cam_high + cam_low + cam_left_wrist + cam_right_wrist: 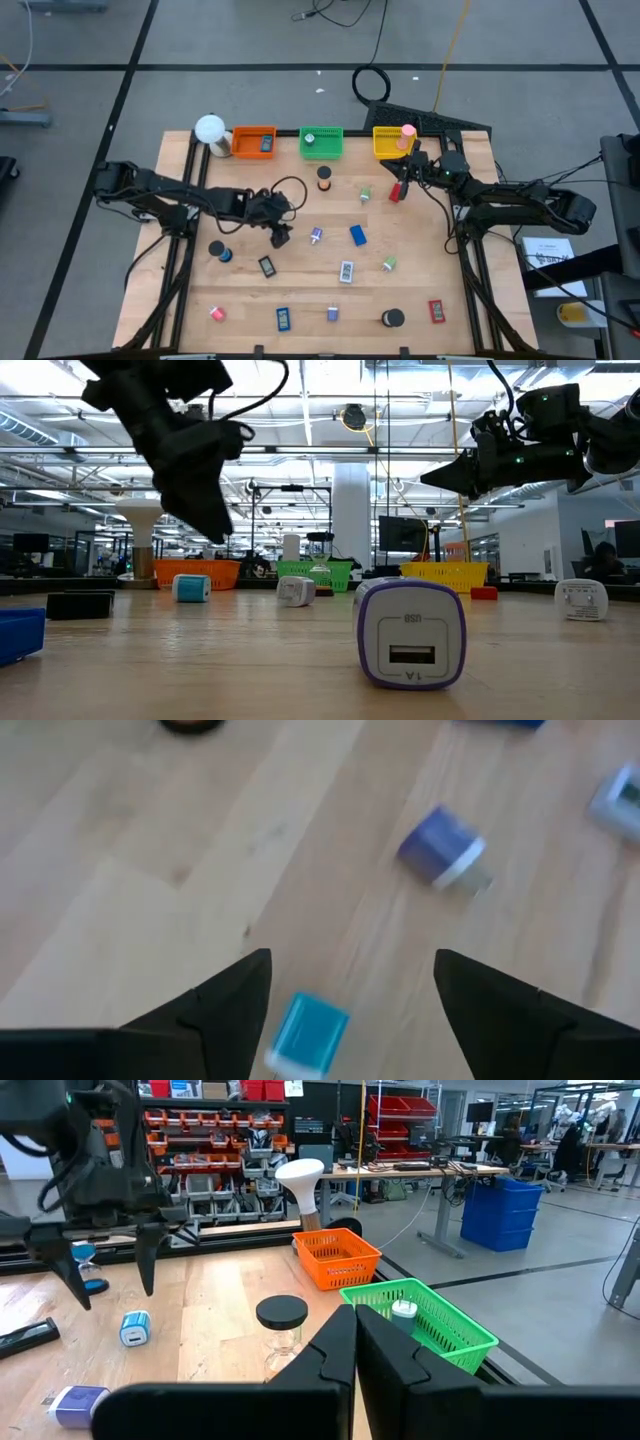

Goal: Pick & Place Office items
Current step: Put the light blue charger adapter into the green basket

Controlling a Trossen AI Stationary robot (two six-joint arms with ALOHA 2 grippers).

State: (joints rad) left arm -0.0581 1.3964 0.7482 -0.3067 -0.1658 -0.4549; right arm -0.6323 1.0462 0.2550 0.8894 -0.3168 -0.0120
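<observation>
Around our pale wooden counter [420, 290] stretches a grey-floored workshop, with shelving and desks showing in the low view. Along the far edge are standing an orange plastic tray [253, 141], a green plastic tray [321, 142] and a yellow plastic tray [392, 141], with a white ball-shaped lamp [210, 128] just left of the orange one.

We are holding our left gripper [281, 235] left of centre with its jaws spread wide and nothing between them. Directly below it, the left wrist view is showing a small light-blue block [309, 1035] lying on the wood between the two fingers, and a purple-and-white charger cube [440, 847] a little further off. Other office items are lying scattered across the counter: a blue flat rectangle [358, 235], a black-capped sand timer [392, 318] and a red flat rectangle [436, 311] near the front edge.

Our right gripper [397, 189] is hanging clenched shut over the far right part of the counter, near the yellow tray; from above a red piece seems to sit at its tip, though we cannot tell whether it is held.

We judge the step in hand to be a grasp of the blue block. To do it well, we are wanting the block centred between the fingers, the descent straight, and the closing gentle enough that it does not skid away.
</observation>
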